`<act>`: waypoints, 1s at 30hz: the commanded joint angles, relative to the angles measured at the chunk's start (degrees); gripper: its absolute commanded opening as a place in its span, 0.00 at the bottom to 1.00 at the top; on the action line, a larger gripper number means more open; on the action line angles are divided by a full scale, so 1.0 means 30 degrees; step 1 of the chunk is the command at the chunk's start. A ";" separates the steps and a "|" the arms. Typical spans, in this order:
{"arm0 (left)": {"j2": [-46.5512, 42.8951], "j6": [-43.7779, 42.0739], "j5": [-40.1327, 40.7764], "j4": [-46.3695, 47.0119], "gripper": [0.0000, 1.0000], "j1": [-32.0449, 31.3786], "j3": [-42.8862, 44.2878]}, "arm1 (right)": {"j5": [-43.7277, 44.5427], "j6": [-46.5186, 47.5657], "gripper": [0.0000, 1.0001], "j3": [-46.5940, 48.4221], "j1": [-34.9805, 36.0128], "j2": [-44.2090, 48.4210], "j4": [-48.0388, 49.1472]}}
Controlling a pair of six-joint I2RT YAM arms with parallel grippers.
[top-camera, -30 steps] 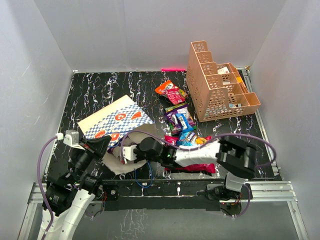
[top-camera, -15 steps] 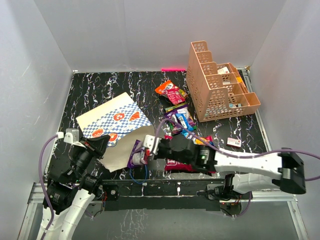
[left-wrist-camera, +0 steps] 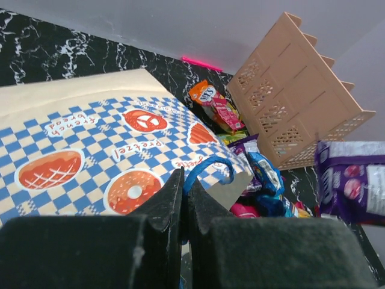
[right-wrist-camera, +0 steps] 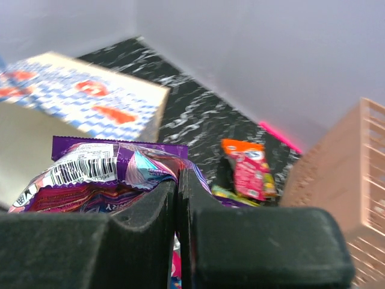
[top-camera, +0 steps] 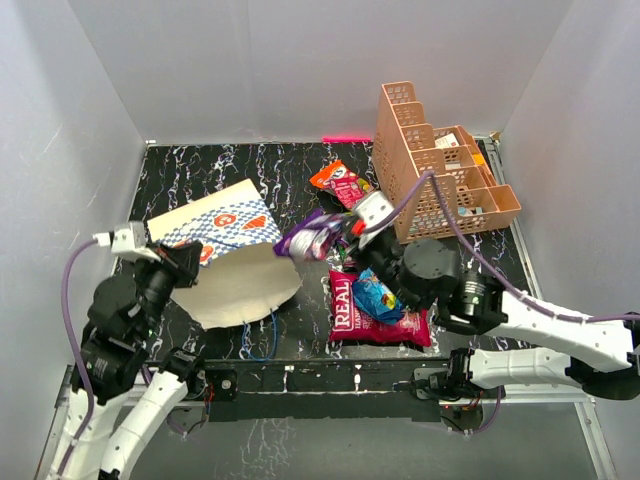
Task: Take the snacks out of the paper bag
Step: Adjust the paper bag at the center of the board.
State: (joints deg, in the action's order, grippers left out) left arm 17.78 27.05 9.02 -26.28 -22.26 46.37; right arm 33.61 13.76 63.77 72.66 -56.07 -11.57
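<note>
The left gripper (left-wrist-camera: 182,188), low centre, has its jaws clamped on the paper bag (left-wrist-camera: 90,150) at its blue cord handle (left-wrist-camera: 207,165); the bag reads "Pretzel" and "French bread". The right gripper (right-wrist-camera: 177,180) pinches a barcoded purple packet (right-wrist-camera: 114,171). In the overhead view the red "REAL" bag (top-camera: 345,305) lies at lower centre.
</note>
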 commanded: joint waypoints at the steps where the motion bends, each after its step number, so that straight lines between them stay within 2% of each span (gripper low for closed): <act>1: 0.3954 -0.1333 0.1231 0.0771 0.00 -0.0050 0.3315 | 0.5516 0.0096 0.08 0.2516 -0.0117 0.0572 0.0928; 4: 0.7382 -0.0611 0.2219 0.0199 0.00 -0.0050 0.6645 | 0.6786 0.1242 0.08 0.3139 -0.0631 -0.0054 0.1012; 7: 1.0301 0.0242 0.2174 0.0694 0.00 -0.0049 0.8842 | 0.6148 0.1288 0.08 0.3525 -0.2807 -0.0847 0.1029; 10: 1.2421 0.0345 0.1954 0.2339 0.00 -0.0037 1.0253 | 0.3769 0.0336 0.08 0.3835 -0.5880 -0.1929 0.0228; 14: 1.4678 0.0872 0.3152 0.3468 0.00 -0.0054 1.2414 | -0.0711 -0.2174 0.08 0.4537 -0.9986 -0.3884 -0.1823; 17: 1.5757 0.1333 0.3972 0.3210 0.00 -0.0023 1.3501 | -0.2060 -0.2616 0.08 0.4166 -1.1607 -0.5121 -0.1999; 20: 1.5399 0.1433 0.4572 0.2929 0.00 -0.0028 1.2343 | -0.2588 -0.2693 0.08 0.3481 -1.2582 -0.5726 -0.1999; 25: 1.2866 0.0407 0.5848 0.3106 0.00 -0.0007 0.8691 | -0.2738 -0.1977 0.08 0.1919 -1.3136 -0.5762 -0.1328; 30: 1.1047 -0.0765 0.7670 0.1296 0.00 0.0008 0.7229 | -0.3655 -0.1854 0.08 0.0318 -1.3137 -0.5884 -0.1064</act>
State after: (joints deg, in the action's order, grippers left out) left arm 55.02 27.99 25.78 -19.31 -22.26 69.71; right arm 25.85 7.92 66.81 33.26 -75.29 -20.36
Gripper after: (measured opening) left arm 0.014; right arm 0.077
